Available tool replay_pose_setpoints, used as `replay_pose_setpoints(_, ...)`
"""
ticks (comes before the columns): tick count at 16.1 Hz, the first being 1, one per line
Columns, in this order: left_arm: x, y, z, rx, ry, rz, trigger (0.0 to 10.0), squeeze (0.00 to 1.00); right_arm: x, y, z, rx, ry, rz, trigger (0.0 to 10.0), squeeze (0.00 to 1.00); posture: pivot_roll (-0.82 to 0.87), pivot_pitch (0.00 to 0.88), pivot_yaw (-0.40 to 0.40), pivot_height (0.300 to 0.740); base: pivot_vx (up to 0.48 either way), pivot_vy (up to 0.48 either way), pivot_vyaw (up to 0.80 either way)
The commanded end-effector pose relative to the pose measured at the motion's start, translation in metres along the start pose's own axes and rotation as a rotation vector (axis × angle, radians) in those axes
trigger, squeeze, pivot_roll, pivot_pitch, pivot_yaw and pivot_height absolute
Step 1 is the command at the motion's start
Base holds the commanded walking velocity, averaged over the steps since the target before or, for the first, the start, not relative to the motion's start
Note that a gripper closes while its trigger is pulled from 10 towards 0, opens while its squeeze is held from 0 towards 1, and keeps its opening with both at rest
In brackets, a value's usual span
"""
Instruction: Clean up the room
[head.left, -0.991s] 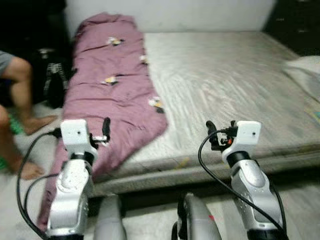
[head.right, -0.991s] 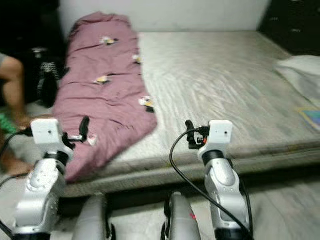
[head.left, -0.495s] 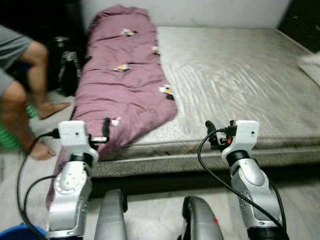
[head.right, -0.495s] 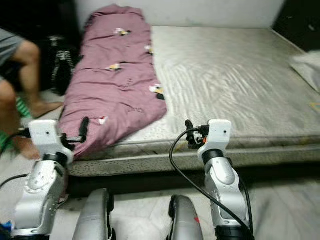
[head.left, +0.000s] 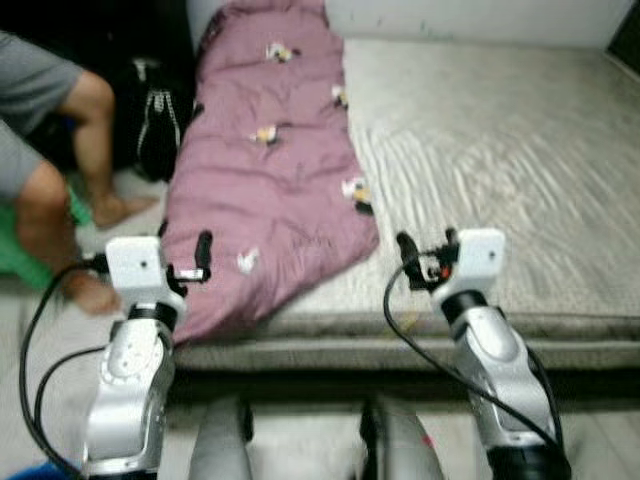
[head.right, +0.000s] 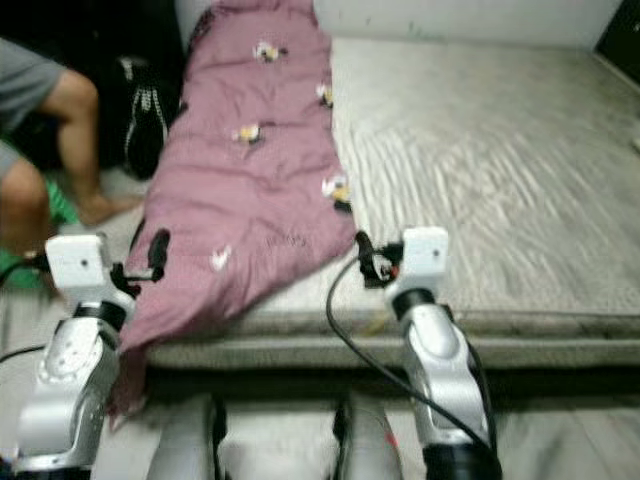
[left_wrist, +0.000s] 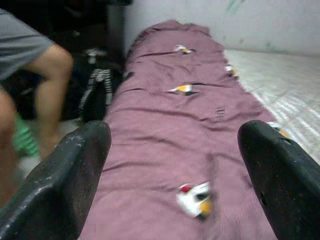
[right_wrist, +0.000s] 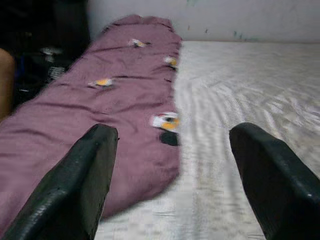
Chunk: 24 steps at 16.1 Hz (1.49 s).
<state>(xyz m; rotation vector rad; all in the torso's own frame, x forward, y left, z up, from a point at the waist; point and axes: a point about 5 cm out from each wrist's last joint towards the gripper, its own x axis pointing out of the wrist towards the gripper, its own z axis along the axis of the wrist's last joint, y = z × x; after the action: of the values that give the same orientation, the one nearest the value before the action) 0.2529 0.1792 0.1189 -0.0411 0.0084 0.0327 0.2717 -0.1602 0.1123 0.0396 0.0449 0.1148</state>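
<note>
A mauve quilt (head.left: 270, 170) with small printed figures lies along the left side of a grey mattress (head.left: 500, 150), its near corner hanging over the bed's front edge. My left gripper (head.left: 203, 250) is held up before that hanging corner, fingers (left_wrist: 75, 170) wide apart with nothing between them. My right gripper (head.left: 405, 255) is raised over the mattress's front edge just right of the quilt, also open and empty. The quilt (left_wrist: 190, 130) lies ahead in the left wrist view, and the quilt (right_wrist: 120, 100) and mattress (right_wrist: 240, 100) in the right wrist view.
A person sits at the left, bare legs (head.left: 70, 160) and foot on the floor beside the bed. A black-and-white bag (head.left: 155, 125) stands against the bed's left side. Something green (head.left: 30, 260) lies by the person's foot. A white wall (head.left: 480, 15) runs behind the bed.
The camera has swung left and closer to the bed; the quilt now sits more central. Both grippers keep the same raised, open pose.
</note>
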Motion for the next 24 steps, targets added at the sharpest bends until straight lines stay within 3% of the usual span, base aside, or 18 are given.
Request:
replay_pose_setpoints(1,0.001,-0.01,0.001,-0.011,-0.003,-0.039,10.0,0.0,-0.003,-0.012,-0.001,-0.006,0.003,-0.039,10.0,0.0,-0.05,0.0,-0.026,0.608,0.368,0.0,0.0)
replay_pose_setpoints(4,0.001,-0.011,0.0,-0.008,0.006,-0.043,10.0,0.0,-0.002,-0.012,-0.001,-0.005,0.004,-0.043,10.0,0.0,-0.05,0.0,-0.026,0.608,0.322,0.0,0.0)
replay_pose_setpoints(7,0.002,-0.012,-0.011,0.0,0.08,-0.029,10.0,0.0,-0.002,-0.012,-0.001,-0.003,0.005,-0.044,10.0,0.0,-0.05,0.0,-0.028,0.608,0.0,0.0,0.0)
replay_pose_setpoints(13,0.013,0.005,-0.026,0.062,0.226,-0.019,10.0,0.0,-0.001,-0.014,0.0,-0.001,0.006,-0.047,10.0,0.0,-0.06,0.0,-0.028,0.548,0.0,0.0,0.0)
replay_pose_setpoints(15,0.019,0.011,-0.021,0.067,0.215,-0.016,10.0,0.0,-0.004,-0.018,-0.001,-0.008,0.008,-0.06,10.0,0.0,-0.07,0.0,-0.03,0.538,0.0,0.0,0.0)
replay_pose_setpoints(19,0.022,0.018,-0.021,0.089,0.204,0.059,10.0,0.0,-0.008,-0.024,-0.003,-0.029,0.026,-0.079,10.0,0.0,-0.08,0.0,-0.035,0.538,0.0,0.0,0.0)
replay_pose_setpoints(22,0.027,0.034,-0.027,0.096,0.22,0.176,10.0,0.0,-0.014,-0.034,-0.003,-0.065,0.042,-0.1,10.0,0.0,-0.1,0.0,-0.044,0.538,0.0,0.0,0.0)
replay_pose_setpoints(24,0.031,0.037,-0.03,0.097,0.237,0.195,10.0,0.0,-0.018,-0.04,-0.002,-0.083,0.048,-0.113,10.0,0.0,-0.1,0.0,-0.048,0.538,0.0,0.0,0.0)
